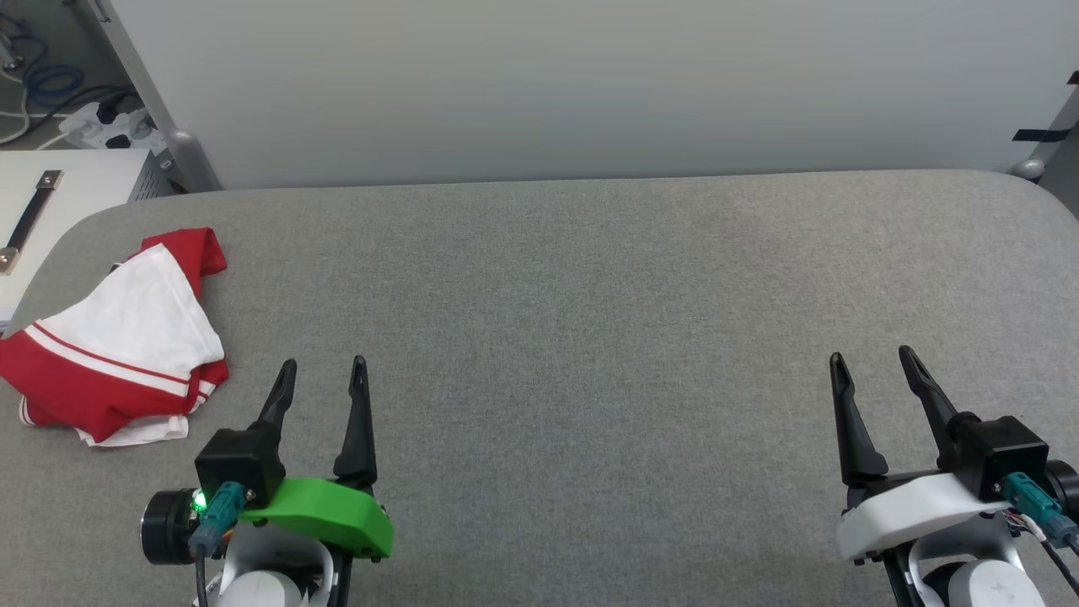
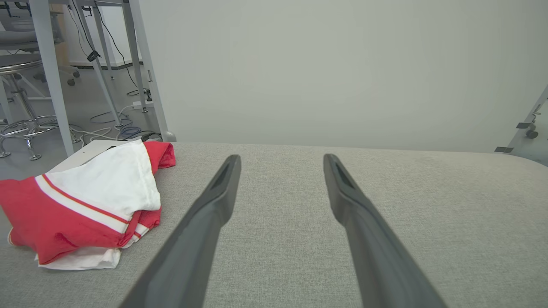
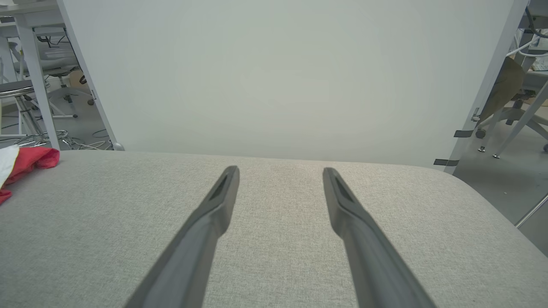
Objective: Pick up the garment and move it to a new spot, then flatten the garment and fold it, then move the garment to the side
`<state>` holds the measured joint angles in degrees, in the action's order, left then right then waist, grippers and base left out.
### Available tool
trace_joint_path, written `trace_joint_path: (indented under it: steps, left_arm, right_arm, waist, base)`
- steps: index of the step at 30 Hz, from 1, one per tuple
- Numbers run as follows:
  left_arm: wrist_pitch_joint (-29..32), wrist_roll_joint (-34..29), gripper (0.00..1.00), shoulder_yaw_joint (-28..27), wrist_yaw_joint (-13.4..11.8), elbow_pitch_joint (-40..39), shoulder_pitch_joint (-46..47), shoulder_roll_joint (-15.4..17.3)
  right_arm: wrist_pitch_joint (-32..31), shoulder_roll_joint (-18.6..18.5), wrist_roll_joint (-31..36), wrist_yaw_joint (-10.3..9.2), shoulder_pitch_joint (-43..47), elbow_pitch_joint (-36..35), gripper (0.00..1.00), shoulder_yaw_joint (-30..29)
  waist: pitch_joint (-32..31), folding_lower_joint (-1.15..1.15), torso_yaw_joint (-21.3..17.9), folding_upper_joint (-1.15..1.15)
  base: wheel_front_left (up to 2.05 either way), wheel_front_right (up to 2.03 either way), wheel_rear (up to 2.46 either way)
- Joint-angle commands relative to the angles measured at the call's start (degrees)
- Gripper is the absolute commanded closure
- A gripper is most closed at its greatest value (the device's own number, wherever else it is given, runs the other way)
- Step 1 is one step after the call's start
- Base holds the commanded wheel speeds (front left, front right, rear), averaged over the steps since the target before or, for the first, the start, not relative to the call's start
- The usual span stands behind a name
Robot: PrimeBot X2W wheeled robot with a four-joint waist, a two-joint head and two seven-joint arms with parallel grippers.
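At the far-left edge of the surface (image 1: 590, 295): the garment (image 1: 126, 337) (image 2: 85, 201) (image 3: 30, 159) lies bunched, white cloth uppermost, red beneath.
Hidden: any print on its front is folded out of sight; the right wrist view's left edge cuts it to a red corner.
Left jaws: wide apart, empty, near the garment, not touching.
Right jaws: wide apart, empty, well apart from it.

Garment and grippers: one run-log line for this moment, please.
garment: crumpled, far left | left gripper: open, empty | right gripper: open, empty | stage: before pickup
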<state>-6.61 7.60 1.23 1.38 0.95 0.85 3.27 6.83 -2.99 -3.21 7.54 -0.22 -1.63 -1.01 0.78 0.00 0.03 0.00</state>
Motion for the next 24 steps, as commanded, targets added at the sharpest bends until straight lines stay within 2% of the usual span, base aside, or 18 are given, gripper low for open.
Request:
trace_joint_path:
  steps: [1, 15, 24]
  left_arm:
    - [-0.75, 0.68, 0.0, -0.06, 0.53, -0.31, -0.76, -0.19]
    - [-2.4, 2.19, 0.0, 1.57, 1.02, 3.75, -1.58, -0.24]
    - [-3.48, 2.77, 0.0, 1.32, 1.4, 1.88, -1.55, -0.26]
  right_arm:
    - [0.63, 0.06, -0.22, -0.03, 0.41, -0.57, 0.0, 0.15]
    - [2.26, 0.07, -0.56, -0.03, 0.94, 2.74, 0.0, 0.11]
    - [3.32, 0.08, -1.6, -0.04, 0.91, 0.58, 0.0, -0.13]
  waist:
    - [0.02, 0.0, 0.01, 0.0]
    - [-0.25, 0.0, -0.23, 0.0]
    - [-0.44, 0.0, -0.36, 0.0]
  base:
    - [0.0, 0.0, 0.0]
    - [0.0, 0.0, 0.0]
    - [0.0, 0.0, 0.0]
